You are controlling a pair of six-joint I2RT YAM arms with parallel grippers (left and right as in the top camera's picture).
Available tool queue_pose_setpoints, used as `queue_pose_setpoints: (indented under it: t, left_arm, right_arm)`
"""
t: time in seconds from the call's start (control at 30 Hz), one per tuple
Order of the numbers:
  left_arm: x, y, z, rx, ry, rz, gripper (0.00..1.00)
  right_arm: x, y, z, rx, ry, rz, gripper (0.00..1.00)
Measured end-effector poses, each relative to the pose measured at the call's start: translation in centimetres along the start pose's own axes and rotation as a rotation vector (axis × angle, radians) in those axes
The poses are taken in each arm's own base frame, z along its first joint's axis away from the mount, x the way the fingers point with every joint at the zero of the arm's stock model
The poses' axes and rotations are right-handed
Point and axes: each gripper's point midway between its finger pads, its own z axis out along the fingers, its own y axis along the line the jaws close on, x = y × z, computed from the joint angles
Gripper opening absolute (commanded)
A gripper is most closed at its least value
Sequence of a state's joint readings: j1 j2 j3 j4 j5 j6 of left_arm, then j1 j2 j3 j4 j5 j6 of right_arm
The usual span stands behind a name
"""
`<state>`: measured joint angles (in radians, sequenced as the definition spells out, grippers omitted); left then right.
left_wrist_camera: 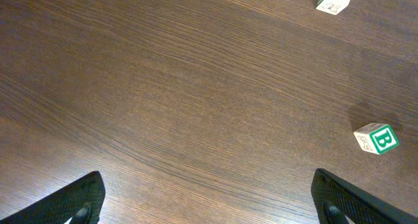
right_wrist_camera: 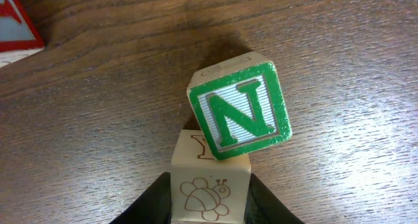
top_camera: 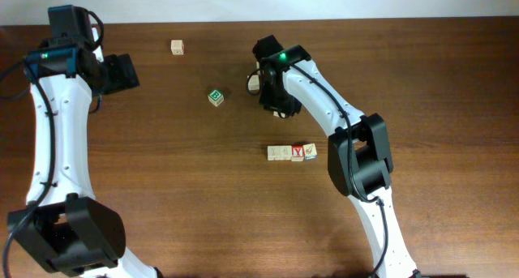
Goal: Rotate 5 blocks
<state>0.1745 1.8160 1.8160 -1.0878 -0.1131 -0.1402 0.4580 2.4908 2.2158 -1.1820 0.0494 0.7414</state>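
Bee block (right_wrist_camera: 210, 185) is clamped in right tool (right_wrist_camera: 209, 196) at bottom centre of the wrist view, green N cube (right_wrist_camera: 240, 111) angled just above it. Left tool (left_wrist_camera: 209, 199) is spread wide, empty.

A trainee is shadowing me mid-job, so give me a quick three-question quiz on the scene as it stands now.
1. True or false: the left pincer is holding the green B cube.
2. What is drawn on the tan block clamped in the right pincer? A) a bee B) a fish C) a car
3. Fill in: the green N cube touches that tan block and sits ____ rather than square to it.

Key: 1 false, since its jaws stand wide open and empty, with the cube off to the side; 2 A; 3 angled.
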Motion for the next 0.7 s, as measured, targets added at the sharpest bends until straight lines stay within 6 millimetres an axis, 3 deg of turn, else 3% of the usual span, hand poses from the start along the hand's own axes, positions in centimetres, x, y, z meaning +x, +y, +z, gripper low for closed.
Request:
queue_pose_setpoints:
  t: [0.17, 0.43, 0.5, 0.7]
  left_arm:
    - [0.0, 0.0, 0.0, 0.000, 0.000, 0.000, 0.99]
    - [0.0, 0.0, 0.0, 0.000, 0.000, 0.000, 0.99]
    - [0.0, 0.0, 0.0, 0.000, 0.000, 0.000, 0.99]
    - [0.0, 0.0, 0.0, 0.000, 0.000, 0.000, 0.99]
  right_arm:
    - [0.0, 0.0, 0.0, 0.001, 0.001, -0.006, 0.09]
    - [1.1, 1.7, -0.5, -0.101, 0.066, -0.161, 0.10]
    - [2.2, 2.7, -0.7, -0.144, 0.098, -0.217, 0.11]
    - [8.8, 5.8, -1.6, -0.164, 0.222, -0.377, 0.14]
